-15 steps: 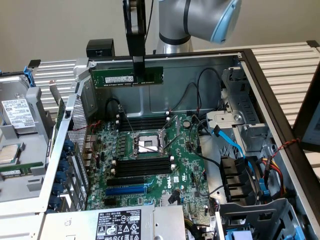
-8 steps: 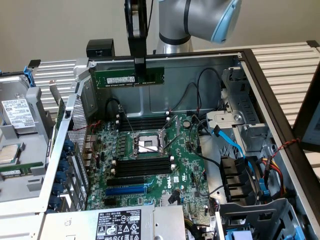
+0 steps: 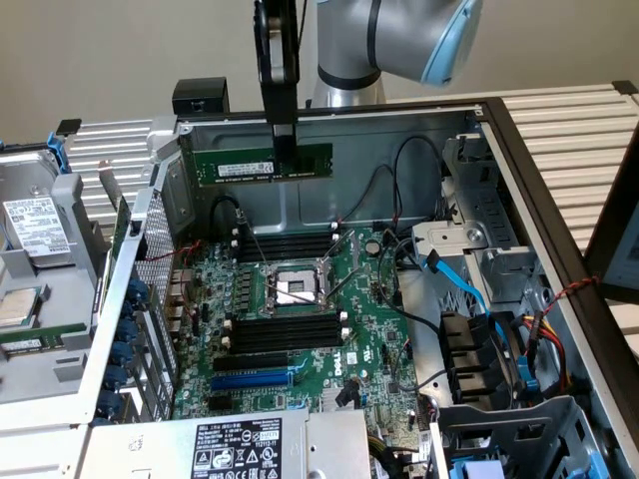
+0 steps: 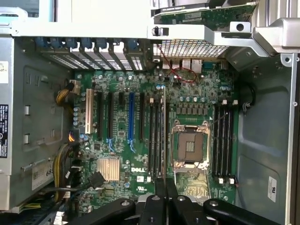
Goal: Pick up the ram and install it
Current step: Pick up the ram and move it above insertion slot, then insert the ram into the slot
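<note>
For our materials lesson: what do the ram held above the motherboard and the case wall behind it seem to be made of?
The ram: probably fibreglass circuit board, matte green coating, with a white paper-like label. The case wall: apparently bare sheet metal, dull grey, with folded edges.

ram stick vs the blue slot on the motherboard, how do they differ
The flat green ram stick with a white label is a circuit board; the blue plastic expansion slot is a socket. The ram is clamped in the black pincer, raised above the green motherboard; the slot sits fixed on it, empty. Both are long and narrow.
</note>
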You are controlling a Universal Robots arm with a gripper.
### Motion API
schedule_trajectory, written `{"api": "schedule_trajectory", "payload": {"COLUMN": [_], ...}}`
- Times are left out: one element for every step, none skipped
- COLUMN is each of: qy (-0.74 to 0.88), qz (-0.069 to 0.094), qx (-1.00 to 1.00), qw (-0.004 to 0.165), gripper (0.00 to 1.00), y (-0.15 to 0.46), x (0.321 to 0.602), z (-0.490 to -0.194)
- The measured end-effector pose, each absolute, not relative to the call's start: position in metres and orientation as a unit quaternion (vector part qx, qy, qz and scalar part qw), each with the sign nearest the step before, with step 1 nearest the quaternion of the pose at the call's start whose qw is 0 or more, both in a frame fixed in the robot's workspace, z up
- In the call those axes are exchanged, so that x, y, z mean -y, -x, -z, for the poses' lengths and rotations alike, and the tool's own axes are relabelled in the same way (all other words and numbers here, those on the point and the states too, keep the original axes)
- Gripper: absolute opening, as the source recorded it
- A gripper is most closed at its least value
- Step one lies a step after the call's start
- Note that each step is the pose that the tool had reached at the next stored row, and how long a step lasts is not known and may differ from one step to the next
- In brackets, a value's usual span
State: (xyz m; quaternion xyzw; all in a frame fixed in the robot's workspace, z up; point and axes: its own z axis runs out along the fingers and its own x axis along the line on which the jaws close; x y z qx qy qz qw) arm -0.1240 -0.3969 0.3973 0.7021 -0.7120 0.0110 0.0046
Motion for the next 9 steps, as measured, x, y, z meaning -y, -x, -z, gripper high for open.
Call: {"api": "schedule_trajectory", "payload": {"qy": [-0.702, -0.702, -0.702, -0.702, -0.702, -0.702, -0.702, -0.702, -0.702], "qz": [-0.011, -0.011, -0.011, -0.011, -0.011, -0.011, -0.011, -0.011, -0.011], "qx": [0.712, 0.712, 0.712, 0.712, 0.712, 0.712, 0.712, 0.712, 0.712], "qw": [0.005, 0.004, 0.005, 0.005, 0.004, 0.005, 0.004, 0.005, 0.005], "gripper": [0.12, 0.12, 0.12, 0.12, 0.12, 0.12, 0.12, 0.12, 0.12], "y": [0.123, 0.121, 0.120, 0.118, 0.116, 0.115, 0.113, 0.112, 0.110], "x": [0.397, 0.397, 0.397, 0.397, 0.397, 0.397, 0.397, 0.397, 0.397], "z": [-0.397, -0.397, -0.396, -0.396, -0.396, -0.395, -0.395, -0.395, -0.395]}}
